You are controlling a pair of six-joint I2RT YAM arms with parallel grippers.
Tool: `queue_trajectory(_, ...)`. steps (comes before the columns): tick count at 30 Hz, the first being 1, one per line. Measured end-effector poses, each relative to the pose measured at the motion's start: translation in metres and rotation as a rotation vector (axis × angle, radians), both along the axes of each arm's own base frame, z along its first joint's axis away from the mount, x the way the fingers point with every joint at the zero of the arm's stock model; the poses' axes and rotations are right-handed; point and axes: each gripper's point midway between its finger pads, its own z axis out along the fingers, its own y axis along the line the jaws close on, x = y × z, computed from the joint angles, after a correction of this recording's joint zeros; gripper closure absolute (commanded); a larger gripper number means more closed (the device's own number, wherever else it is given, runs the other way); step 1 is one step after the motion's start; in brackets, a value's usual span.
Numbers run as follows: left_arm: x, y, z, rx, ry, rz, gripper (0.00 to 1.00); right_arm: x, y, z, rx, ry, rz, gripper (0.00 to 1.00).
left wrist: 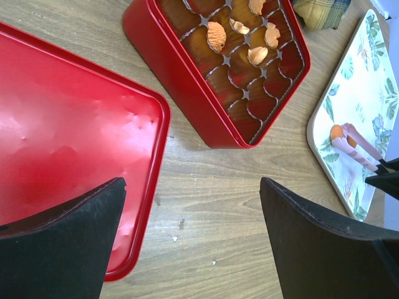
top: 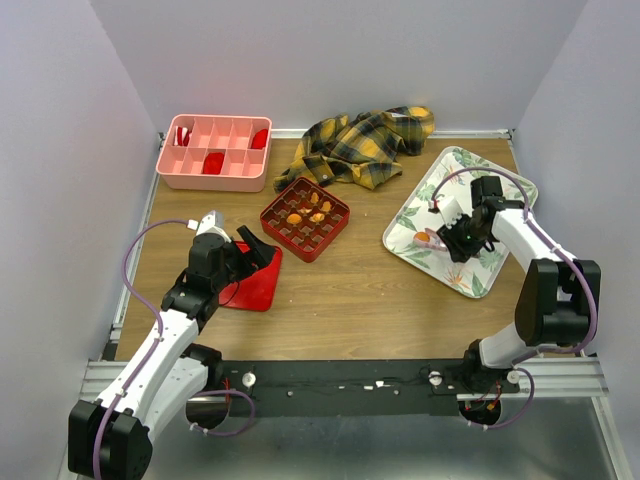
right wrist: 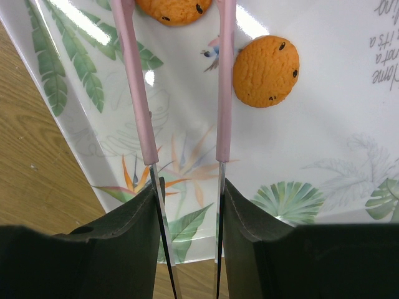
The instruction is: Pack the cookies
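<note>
The red gridded box (top: 305, 218) sits mid-table and holds a few orange cookies (top: 318, 214), also seen in the left wrist view (left wrist: 216, 36). My right gripper (top: 462, 238) is shut on pink tongs (right wrist: 134, 93) over the leaf-print tray (top: 470, 170). In the right wrist view (right wrist: 190, 187) one cookie (right wrist: 174, 11) lies between the tong arms at the top edge, and another cookie (right wrist: 266, 70) lies just to their right on the tray (right wrist: 324, 124). My left gripper (top: 258, 250) is open and empty over the table beside the red lid (left wrist: 62, 143).
A pink compartment bin (top: 215, 152) with dark-red pieces stands at the back left. A plaid cloth (top: 365, 145) lies at the back centre. The red lid (top: 255, 285) lies flat left of the box (left wrist: 218, 68). White walls close in the table.
</note>
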Motion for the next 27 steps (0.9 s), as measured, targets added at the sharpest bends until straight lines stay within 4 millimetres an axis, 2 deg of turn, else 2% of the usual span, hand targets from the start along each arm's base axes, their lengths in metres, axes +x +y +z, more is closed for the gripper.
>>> queue_trajectory(18,0.000,0.000,0.000,0.000,0.000,0.000,0.01,0.002,-0.004,0.001,-0.033,-0.009,0.020,0.69)
queue_trajectory(27,0.000,0.000,0.000,0.000,0.000,0.000,0.01,0.011,0.000,0.013,-0.024,-0.050,0.030,0.71)
